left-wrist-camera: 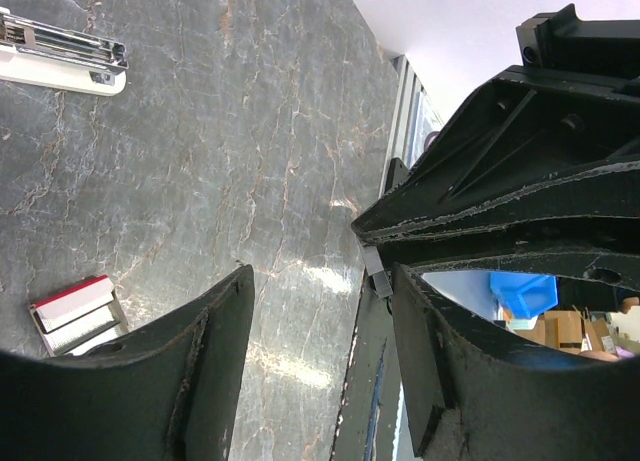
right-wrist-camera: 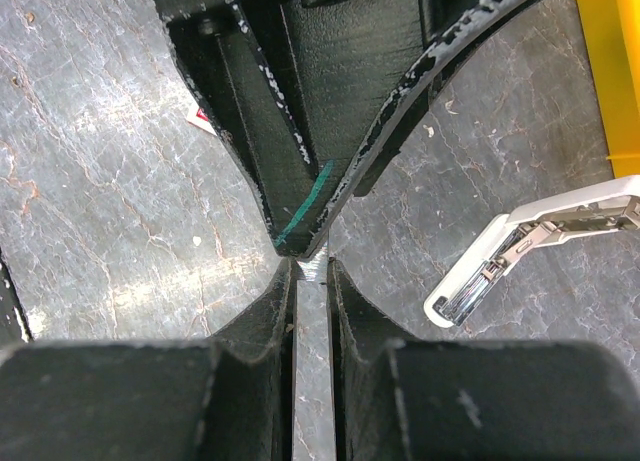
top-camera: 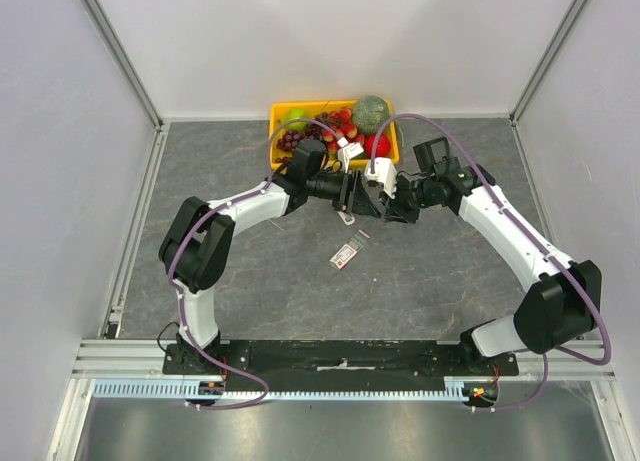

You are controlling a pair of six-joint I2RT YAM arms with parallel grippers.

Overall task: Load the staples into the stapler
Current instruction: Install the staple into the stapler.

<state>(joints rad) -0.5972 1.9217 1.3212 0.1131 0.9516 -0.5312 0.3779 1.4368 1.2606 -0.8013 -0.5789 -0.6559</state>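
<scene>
My right gripper [right-wrist-camera: 314, 272] is shut on a thin silvery strip of staples [right-wrist-camera: 316, 269], held a little above the table. The same strip [left-wrist-camera: 377, 274] pokes from its tip in the left wrist view. My left gripper [left-wrist-camera: 320, 316] is open, nothing between its fingers, its tip almost touching the strip; one of its fingers [right-wrist-camera: 300, 171] fills the top of the right wrist view. The two grippers meet mid-table [top-camera: 382, 207]. The white stapler [right-wrist-camera: 520, 256] lies open on the table beside them, its metal channel showing [left-wrist-camera: 62, 53]. The red and white staples box [top-camera: 345, 256] lies open just nearer.
A yellow bin [top-camera: 284, 109] of toy fruit stands at the back of the grey stone-patterned table, right behind the grippers. A small loose strip [top-camera: 362, 236] lies beside the box. Metal rails border the table on both sides.
</scene>
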